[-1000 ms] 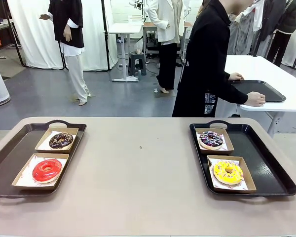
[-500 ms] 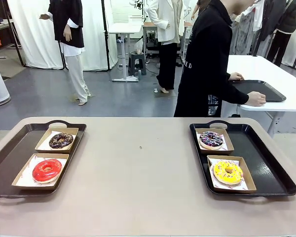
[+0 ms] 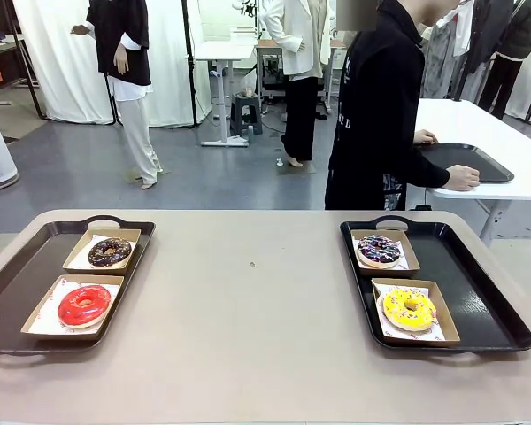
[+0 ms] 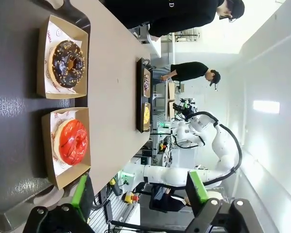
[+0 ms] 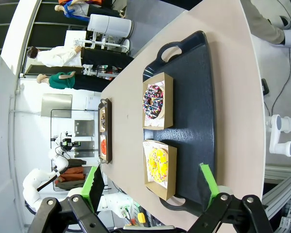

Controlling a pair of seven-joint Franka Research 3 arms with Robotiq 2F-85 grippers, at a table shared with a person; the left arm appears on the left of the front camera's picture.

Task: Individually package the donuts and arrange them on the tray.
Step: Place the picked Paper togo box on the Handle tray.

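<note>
Four donuts lie each in an open paper-lined cardboard box. The chocolate donut (image 3: 110,251) and the red donut (image 3: 84,305) sit on the left black tray (image 3: 18,283). On the right black tray (image 3: 467,288) are the purple sprinkled donut (image 3: 379,250) and the yellow donut (image 3: 409,309). My left gripper (image 4: 139,191) hangs open above the left tray's near end, close to the red donut (image 4: 72,141) and short of the chocolate donut (image 4: 68,63). My right gripper (image 5: 151,185) is open and empty over the right tray (image 5: 196,107), near the yellow donut (image 5: 158,166), with the purple donut (image 5: 153,103) beyond.
A person in black (image 3: 376,106) stands past the table's far edge, both hands on another black tray (image 3: 465,161) on a white side table. The beige tabletop (image 3: 248,301) runs bare between the two trays. Each tray has free room on its outer half.
The person in black has shifted a little to the right. The donuts, boxes and trays have not moved.
</note>
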